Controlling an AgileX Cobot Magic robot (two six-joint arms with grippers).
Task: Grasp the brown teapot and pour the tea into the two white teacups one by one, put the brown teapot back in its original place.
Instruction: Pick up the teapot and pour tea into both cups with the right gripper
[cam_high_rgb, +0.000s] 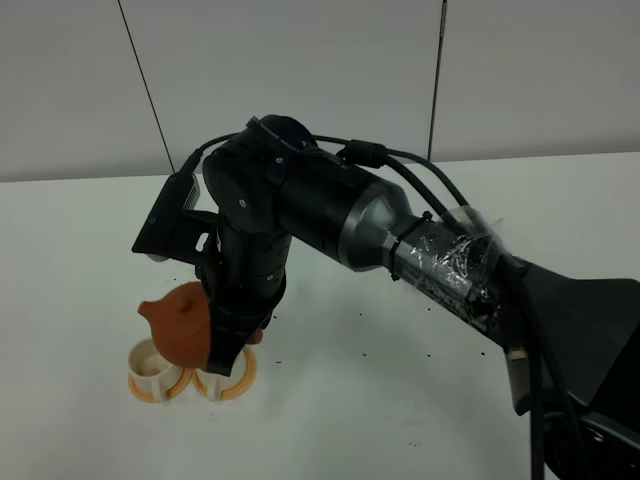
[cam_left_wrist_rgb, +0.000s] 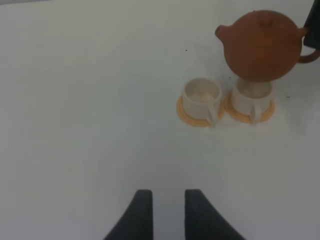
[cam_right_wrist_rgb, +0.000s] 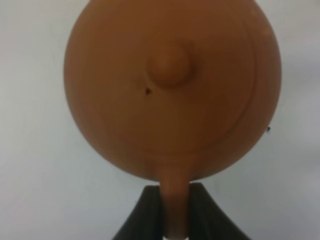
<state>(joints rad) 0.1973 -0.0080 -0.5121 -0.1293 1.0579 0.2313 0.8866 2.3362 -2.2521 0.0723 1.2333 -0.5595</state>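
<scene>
One brown teapot (cam_left_wrist_rgb: 260, 45), held in the air just above the two white teacups (cam_left_wrist_rgb: 202, 95), handle clamped in the right pincer (cam_right_wrist_rgb: 175, 202). Cups side by side on orange saucers (cam_left_wrist_rgb: 192, 116), white surface (cam_left_wrist_rgb: 75, 100); left pincer (cam_left_wrist_rgb: 164, 202) apart, empty, well apart from them.

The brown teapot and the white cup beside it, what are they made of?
The brown teapot looks like unglazed clay: it is reddish-brown and matte, with hardly any shine. The white teacup seems to be ceramic, maybe porcelain: it is smooth, off-white and thick-rimmed, but too blurry to tell if it is glazed.
</scene>
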